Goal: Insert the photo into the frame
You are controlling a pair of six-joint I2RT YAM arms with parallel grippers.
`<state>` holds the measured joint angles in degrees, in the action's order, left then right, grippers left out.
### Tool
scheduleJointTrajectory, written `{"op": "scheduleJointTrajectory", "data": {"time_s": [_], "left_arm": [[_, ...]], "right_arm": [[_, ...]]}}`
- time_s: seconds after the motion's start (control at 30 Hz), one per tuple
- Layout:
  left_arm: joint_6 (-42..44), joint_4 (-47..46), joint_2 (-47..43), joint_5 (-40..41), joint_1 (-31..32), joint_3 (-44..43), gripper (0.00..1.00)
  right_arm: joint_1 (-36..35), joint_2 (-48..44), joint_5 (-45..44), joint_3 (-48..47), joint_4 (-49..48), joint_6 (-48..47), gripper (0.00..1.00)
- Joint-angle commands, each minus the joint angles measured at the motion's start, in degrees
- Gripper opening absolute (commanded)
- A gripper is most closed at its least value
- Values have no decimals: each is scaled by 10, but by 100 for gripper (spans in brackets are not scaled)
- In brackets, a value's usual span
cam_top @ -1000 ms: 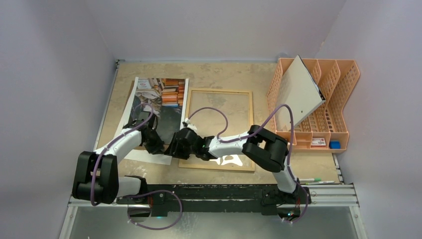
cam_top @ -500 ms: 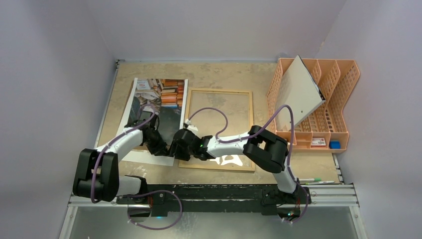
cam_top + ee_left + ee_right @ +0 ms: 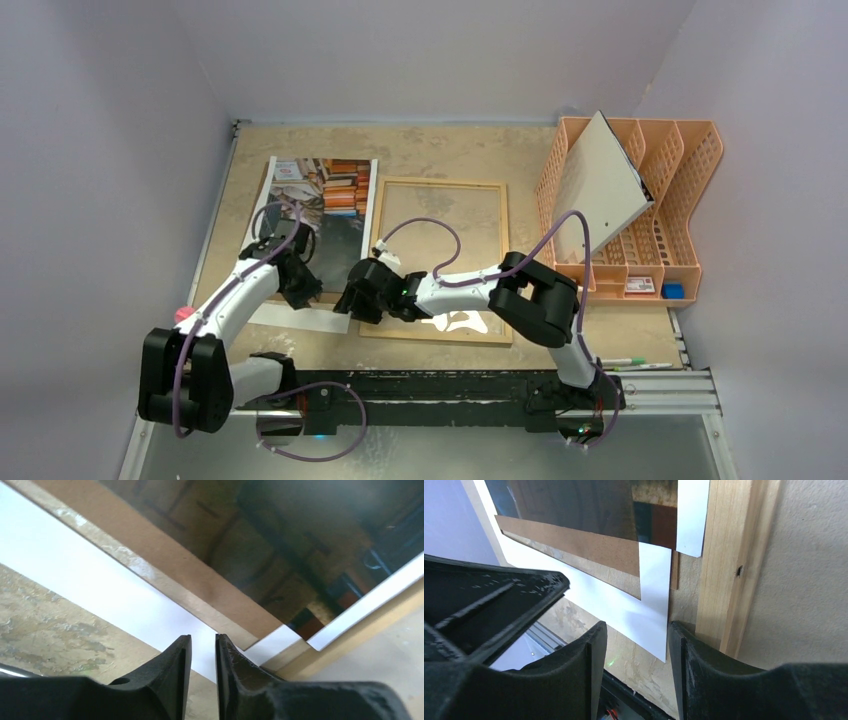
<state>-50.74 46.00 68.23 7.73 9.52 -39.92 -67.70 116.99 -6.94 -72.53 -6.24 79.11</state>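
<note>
The photo [image 3: 325,195], a dark cat-and-books print, lies at the left on a brown board [image 3: 200,580] and a white sheet [image 3: 100,590]. Right of it lies the light-wood frame [image 3: 440,185], flat on the table. My left gripper [image 3: 308,292] hovers over the stack's near edge. Its jaws [image 3: 202,642] stand narrowly apart with nothing between them. My right gripper [image 3: 348,303] is open at the stack's near right corner, beside the frame's rail [image 3: 719,570]. The white sheet's corner [image 3: 654,640] lies between its fingers [image 3: 636,627], unpinched. The photo's dark surface [image 3: 574,505] fills the upper left of the right wrist view.
An orange file rack [image 3: 660,200] stands at the right with a grey-white board [image 3: 600,185] leaning in it. Pens [image 3: 630,363] lie by the near right table edge. The metal rail [image 3: 440,395] with both arm bases runs along the front.
My left arm rose a little and its jaws parted slightly. The right gripper stayed in place at the stack's near corner.
</note>
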Motion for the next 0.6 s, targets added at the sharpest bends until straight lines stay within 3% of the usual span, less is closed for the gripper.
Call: {"op": "scheduleJointTrajectory", "data": {"time_s": [0.0, 0.3, 0.57], "left_arm": [[-56, 10, 11, 38, 1, 24, 24], [-88, -20, 55, 16, 2, 72, 9], [-87, -35, 76, -17, 3, 87, 6]], "right_arm": [[1, 4, -9, 2, 24, 14, 52], [1, 16, 22, -2, 9, 9, 53], [6, 17, 94, 30, -166, -17, 55]]}}
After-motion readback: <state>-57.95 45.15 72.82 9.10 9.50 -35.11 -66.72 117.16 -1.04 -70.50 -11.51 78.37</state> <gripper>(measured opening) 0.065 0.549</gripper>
